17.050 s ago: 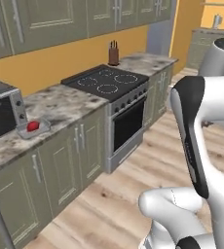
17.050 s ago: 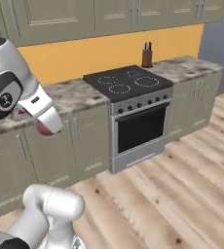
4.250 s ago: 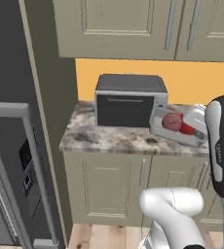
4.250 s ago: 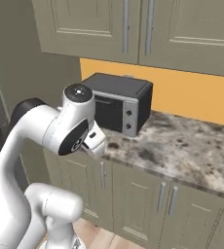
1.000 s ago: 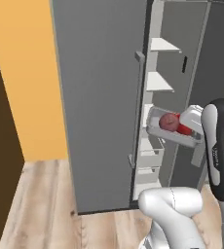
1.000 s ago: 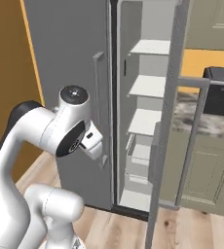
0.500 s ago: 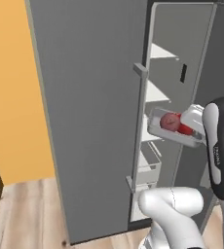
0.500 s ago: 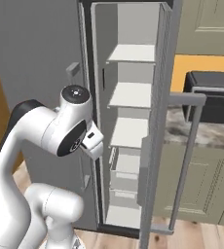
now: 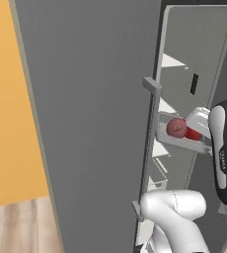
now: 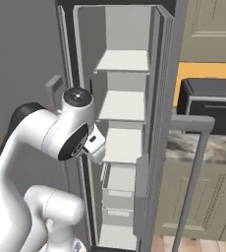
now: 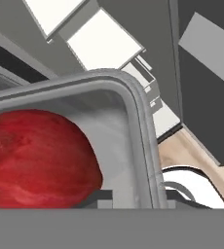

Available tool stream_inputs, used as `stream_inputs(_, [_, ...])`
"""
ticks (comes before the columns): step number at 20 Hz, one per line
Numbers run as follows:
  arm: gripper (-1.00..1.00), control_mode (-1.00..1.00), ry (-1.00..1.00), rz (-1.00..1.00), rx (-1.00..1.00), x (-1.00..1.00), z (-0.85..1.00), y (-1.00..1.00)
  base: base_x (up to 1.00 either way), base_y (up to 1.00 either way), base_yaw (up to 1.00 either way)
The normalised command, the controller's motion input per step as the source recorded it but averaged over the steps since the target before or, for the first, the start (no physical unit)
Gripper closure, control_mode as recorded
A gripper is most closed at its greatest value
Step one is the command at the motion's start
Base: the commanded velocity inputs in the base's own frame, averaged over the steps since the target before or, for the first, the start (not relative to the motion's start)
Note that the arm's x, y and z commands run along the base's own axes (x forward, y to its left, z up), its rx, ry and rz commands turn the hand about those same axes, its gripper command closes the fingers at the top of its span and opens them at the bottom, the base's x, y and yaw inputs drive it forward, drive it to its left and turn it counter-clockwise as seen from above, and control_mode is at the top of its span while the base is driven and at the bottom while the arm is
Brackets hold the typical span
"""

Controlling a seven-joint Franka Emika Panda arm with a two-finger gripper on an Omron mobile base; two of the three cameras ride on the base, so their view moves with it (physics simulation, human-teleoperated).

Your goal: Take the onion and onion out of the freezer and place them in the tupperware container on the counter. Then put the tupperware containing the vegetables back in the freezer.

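The grey tupperware container (image 9: pixel 179 143) hangs in the air in front of the open freezer (image 10: pixel 126 106), holding a dull pinkish-red onion (image 9: pixel 176 127) and a brighter red onion (image 9: pixel 194 134). In the hand view my gripper (image 11: pixel 137 197) is shut on the container's near wall (image 11: pixel 140 131), and the bright red onion (image 11: pixel 36 155) lies just inside it. White freezer shelves (image 10: pixel 123 61) and lower drawers (image 10: pixel 118 184) show beyond. The freezer's dark grey door (image 10: pixel 162 123) stands open with its long bar handle (image 10: pixel 195 165) to the right.
The marbled counter (image 10: pixel 208 148) with a black toaster oven (image 10: pixel 209 102) lies right of the open door, over sage-green cabinets (image 10: pixel 203 206). In the left base view a broad dark grey freezer panel (image 9: pixel 95 123) stands close on the left, with an orange wall (image 9: pixel 9 113) beyond.
Both base views have swung, so the freezer's open compartment now sits more squarely ahead and closer. The container with both onions stays in my gripper, in the same place relative to the arm.
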Motion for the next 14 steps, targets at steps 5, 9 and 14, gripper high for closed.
stream_inputs(5, [1.0,1.0,0.0,0.0,0.0,0.0,0.0,0.0,0.5,-0.02,0.0])
stream_inputs(9, [1.0,1.0,0.0,0.0,0.0,0.0,0.0,0.0,0.05,-0.16,0.0])
stream_inputs(14, [1.0,1.0,0.0,0.0,0.0,0.0,0.0,0.0,0.0,-0.23,0.0])
